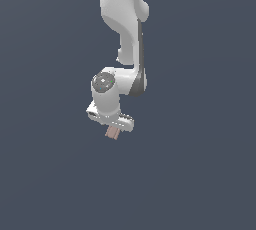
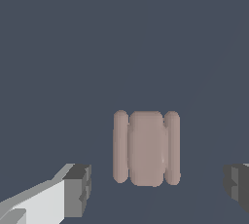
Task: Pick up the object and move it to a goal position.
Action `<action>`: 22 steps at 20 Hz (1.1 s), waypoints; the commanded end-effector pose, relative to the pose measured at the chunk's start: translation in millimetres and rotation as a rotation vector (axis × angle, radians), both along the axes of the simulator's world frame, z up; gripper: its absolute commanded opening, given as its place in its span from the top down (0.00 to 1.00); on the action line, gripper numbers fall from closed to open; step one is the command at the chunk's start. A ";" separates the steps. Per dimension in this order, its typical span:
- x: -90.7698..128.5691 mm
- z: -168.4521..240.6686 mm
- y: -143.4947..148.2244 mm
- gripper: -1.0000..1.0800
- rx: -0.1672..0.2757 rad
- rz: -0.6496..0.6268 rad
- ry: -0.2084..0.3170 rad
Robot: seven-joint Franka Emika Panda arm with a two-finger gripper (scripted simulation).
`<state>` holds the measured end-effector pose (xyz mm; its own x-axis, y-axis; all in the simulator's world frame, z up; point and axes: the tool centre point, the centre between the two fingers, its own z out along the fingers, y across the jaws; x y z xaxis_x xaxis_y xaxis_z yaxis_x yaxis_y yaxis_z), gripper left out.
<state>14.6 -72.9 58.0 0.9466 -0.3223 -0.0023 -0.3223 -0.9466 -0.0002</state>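
Note:
The object (image 2: 146, 148) is a small pinkish-brown block with a ribbed, grooved top. In the wrist view it lies between the lines of my two fingers, with a clear gap on each side. My gripper (image 2: 158, 190) is open and touches nothing; one grey finger pad (image 2: 78, 189) and the other pad (image 2: 237, 185) stand well apart from the block. In the exterior view the object (image 1: 112, 133) shows as a small pinkish piece just under the white gripper (image 1: 116, 125), whose fingers are hard to make out there.
The white arm (image 1: 122, 19) comes down from the top of the exterior view. Around it is only a plain dark grey-blue ground (image 1: 200, 174).

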 end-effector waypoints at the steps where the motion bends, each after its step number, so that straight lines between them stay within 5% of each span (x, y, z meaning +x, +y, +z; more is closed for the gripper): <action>1: 0.0 0.0 -0.1 0.04 0.000 0.000 0.000; 19: 0.4 -51.4 -0.8 0.04 -0.001 -0.005 -0.002; 20: 0.4 -51.4 -0.8 1.00 -0.001 -0.005 -0.002; 22: 0.4 -51.4 -0.8 1.00 -0.001 -0.005 -0.002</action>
<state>14.2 -74.2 9.5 0.9444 -0.3289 -0.0016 -0.3289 -0.9444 0.0000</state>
